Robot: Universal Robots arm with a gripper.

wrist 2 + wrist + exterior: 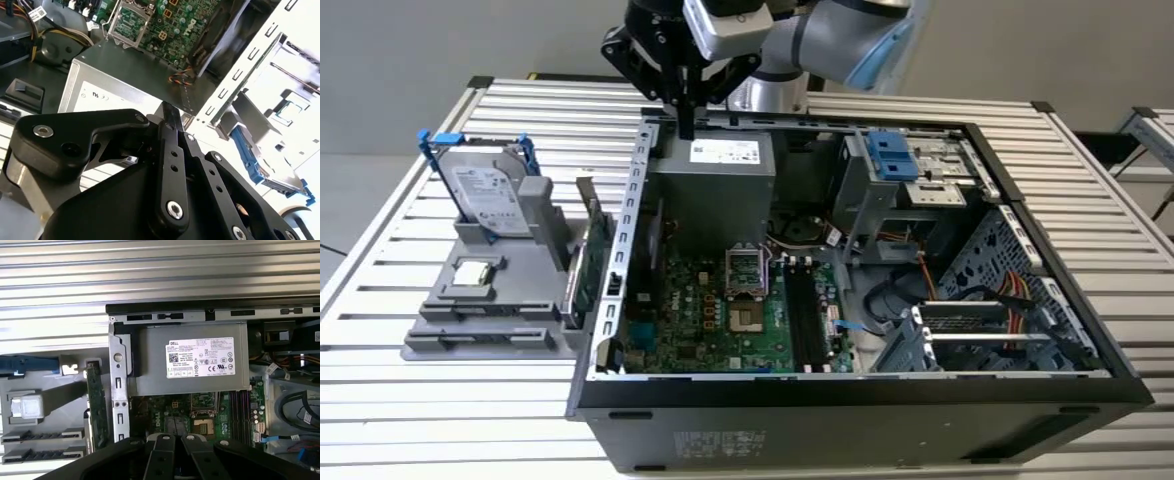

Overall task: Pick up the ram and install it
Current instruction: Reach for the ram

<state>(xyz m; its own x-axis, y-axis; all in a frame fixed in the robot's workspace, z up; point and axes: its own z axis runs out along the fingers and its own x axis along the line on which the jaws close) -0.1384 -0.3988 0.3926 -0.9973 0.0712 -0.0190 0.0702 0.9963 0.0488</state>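
Slatted metal bench point(427, 420), open dark computer case point(854, 420): black 2-finger hand point(683, 128) closed, empty, over silver power-supply box point(714, 185); thin dark ram can't be placed; locate it first, then pinch flat faces squarely.

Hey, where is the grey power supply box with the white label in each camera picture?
Exterior view: the power supply at the far end of the case, below the gripper.
First wrist view: the power supply between the case's rim and the motherboard.
Second wrist view: the power supply just past the gripper, before the motherboard.
Shared landmark: the green motherboard.
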